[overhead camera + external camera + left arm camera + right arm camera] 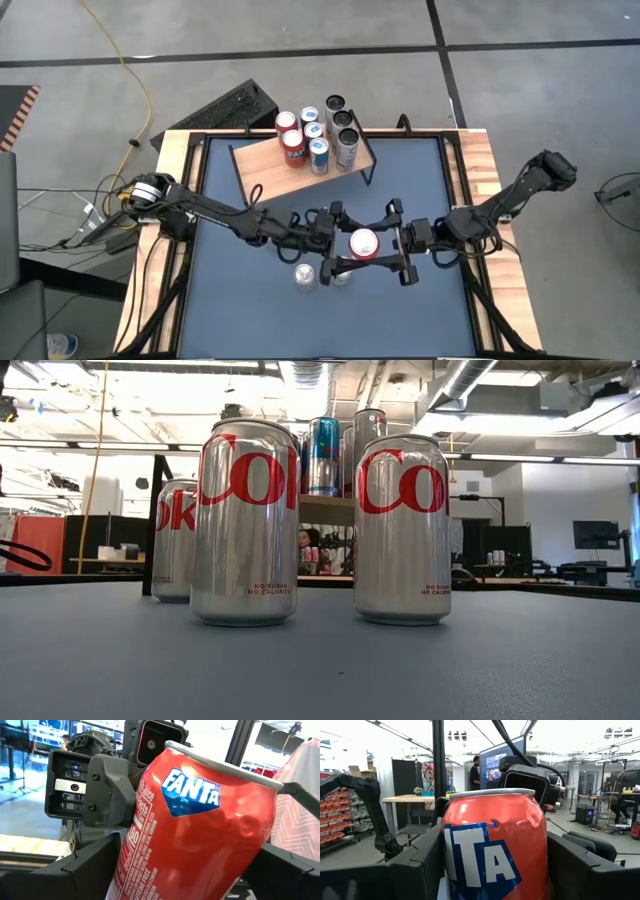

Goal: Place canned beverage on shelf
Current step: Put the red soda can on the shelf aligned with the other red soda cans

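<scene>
Overhead, light wooden shelf (268,172) on black legs sits well beyond both tools. Between them: dented red Fanta can (363,244), lifted off dark tabletop (240,310). Right tool (385,244) grips it; left tool (341,243) brackets it, grip unclear. Thin-walled, light, crushable, slick; hold mid-body, gently.

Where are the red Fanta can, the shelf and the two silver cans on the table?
Fanta can (363,243), high view, its top.
Shelf (268,170), high view, bare part of the wooden board.
Left silver can (245,525), low view, its side.
Right silver can (403,530), low view, its side.
</scene>
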